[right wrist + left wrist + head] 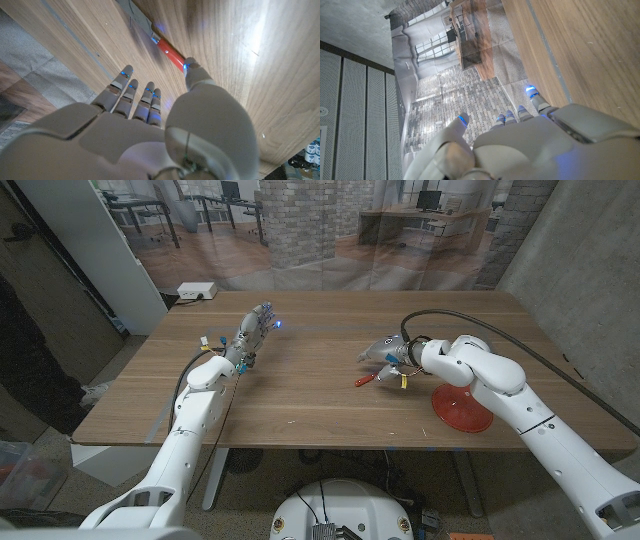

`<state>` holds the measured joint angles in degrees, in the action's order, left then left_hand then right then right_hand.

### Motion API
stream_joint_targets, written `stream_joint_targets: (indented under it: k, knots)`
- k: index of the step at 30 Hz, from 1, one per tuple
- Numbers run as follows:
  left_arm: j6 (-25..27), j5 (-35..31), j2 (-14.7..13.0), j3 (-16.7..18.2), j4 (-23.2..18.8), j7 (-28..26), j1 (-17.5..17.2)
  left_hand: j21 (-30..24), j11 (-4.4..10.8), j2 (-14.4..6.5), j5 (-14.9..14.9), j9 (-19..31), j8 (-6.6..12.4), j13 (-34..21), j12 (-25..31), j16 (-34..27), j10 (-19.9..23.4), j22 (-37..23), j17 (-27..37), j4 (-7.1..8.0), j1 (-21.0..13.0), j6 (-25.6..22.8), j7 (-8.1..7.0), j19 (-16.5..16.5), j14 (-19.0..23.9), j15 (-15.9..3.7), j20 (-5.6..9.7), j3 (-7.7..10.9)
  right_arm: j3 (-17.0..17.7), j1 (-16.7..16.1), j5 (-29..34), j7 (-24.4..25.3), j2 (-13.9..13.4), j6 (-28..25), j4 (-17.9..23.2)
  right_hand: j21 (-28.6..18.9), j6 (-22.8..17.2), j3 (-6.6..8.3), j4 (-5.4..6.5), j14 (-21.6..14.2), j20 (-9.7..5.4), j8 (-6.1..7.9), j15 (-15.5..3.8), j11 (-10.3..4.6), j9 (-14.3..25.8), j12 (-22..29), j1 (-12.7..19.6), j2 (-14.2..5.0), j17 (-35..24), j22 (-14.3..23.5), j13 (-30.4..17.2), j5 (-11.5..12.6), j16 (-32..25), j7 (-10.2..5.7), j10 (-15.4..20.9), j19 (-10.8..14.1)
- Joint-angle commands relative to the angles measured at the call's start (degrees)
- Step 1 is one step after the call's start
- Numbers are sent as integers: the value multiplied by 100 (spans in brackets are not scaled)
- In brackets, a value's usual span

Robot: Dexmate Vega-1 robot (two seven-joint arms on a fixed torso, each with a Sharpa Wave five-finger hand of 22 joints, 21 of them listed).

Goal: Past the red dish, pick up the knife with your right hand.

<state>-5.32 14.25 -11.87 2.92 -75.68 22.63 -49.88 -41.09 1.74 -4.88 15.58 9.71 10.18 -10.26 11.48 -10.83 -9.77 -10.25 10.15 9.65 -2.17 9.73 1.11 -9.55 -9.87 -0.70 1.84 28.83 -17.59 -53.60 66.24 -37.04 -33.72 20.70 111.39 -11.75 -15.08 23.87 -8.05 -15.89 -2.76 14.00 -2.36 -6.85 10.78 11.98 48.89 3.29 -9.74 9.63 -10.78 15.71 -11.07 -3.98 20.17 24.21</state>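
Red-handled knife (367,378) lies on the wooden table (300,395), left of the round red dish (462,409), its long axis running across the table, blade end farther right. The right robot hand (392,358) hovers over it, fingers spread, thumb tip at the handle. The left robot hand (253,330) is spread, holding nothing.

The knife (366,379) has a red handle and lies flat on the wooden table. It lies just left of the red dish (462,409), which sits near the right front edge.
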Motion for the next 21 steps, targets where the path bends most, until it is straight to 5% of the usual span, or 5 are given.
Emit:
stream_joint_targets:
  k: [1,21]
  knots:
    - [-14,-2,9,17,47,16,28,7,-1,-316,-15,10,14,-24,5,4,-418,-16,8,-1,40,563,5,-1212,-867,-21,25,-27,-89,23,98,-87,44,8,-33,32,-86,-47,-3,-66,-350,36,-397,29,23,31,31,3,-27,12,-32,75,-34,13,50,12]
    - [-17,-13,0,39,93,33,51,35,5,-295,-15,10,2,-25,-1,9,-434,-17,8,-2,52,597,31,-1213,-881,-11,24,-60,-255,168,118,-139,164,86,-250,-5,-362,-159,-39,-374,-439,82,-525,63,27,63,237,-75,-25,14,-47,179,-80,49,340,203]
